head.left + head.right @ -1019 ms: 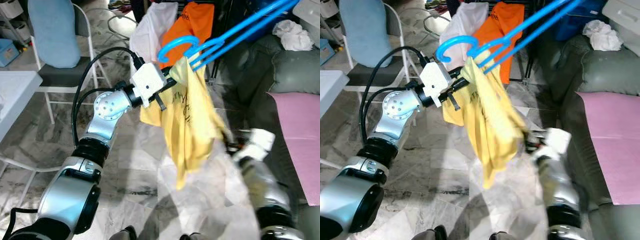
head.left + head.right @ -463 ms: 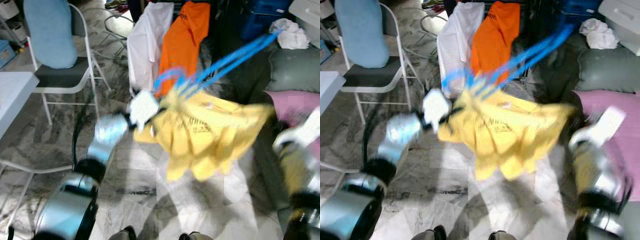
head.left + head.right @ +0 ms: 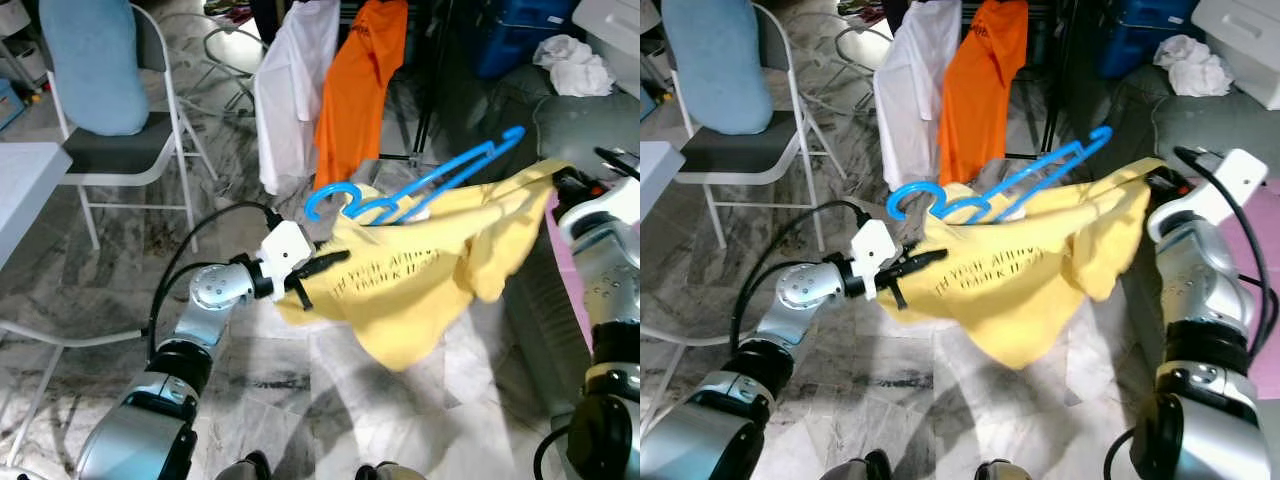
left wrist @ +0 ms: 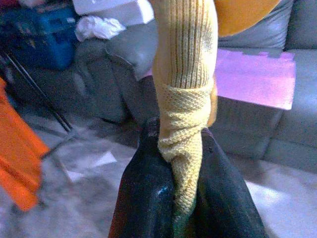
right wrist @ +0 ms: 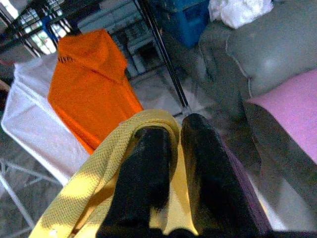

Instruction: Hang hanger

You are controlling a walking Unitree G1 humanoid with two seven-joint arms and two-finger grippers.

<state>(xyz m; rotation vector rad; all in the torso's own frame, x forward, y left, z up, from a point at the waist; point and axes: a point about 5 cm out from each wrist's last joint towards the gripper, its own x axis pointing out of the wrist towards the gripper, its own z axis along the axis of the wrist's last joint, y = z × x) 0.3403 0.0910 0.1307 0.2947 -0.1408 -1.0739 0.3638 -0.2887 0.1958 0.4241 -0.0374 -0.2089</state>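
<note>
Above the marble floor, the left gripper reaches forward, pinching the yellow shirt that drapes a blue hanger; the right gripper holds its far edge. In the left wrist view, fingers clamp ribbed fabric (grey sofa behind). In the right wrist view, an orange shirt hangs.

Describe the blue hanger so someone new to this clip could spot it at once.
Start at the white shirt and orange shirt hanging at the back. Below them a yellow shirt is stretched between the left gripper and right gripper. The blue hanger lies slanted along its top edge, the only bright blue plastic piece with a curled hook.
</note>
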